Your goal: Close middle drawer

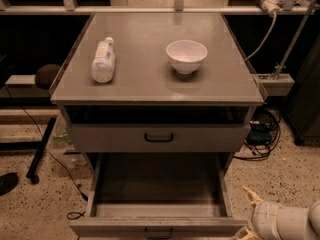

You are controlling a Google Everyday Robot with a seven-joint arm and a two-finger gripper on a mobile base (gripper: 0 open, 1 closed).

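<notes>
The middle drawer [159, 226] is a grey, deep box pulled far out of the cabinet toward me. Its inside looks empty. Its low front panel sits at the bottom edge of the camera view and carries a small dark loop handle [159, 232]. My gripper [246, 214] is at the lower right, just right of the drawer's front right corner and apart from it. Its two pale fingers are spread and hold nothing. One fingertip [250, 193] points up and left; the other is at the frame's bottom edge.
Above it, another grey drawer [159, 138] with a loop handle stands slightly out under the cabinet top [150, 79]. A white bottle [103, 60] lies on the top beside a white bowl [186, 55]. Cables [260, 134] lie on the speckled floor to the right.
</notes>
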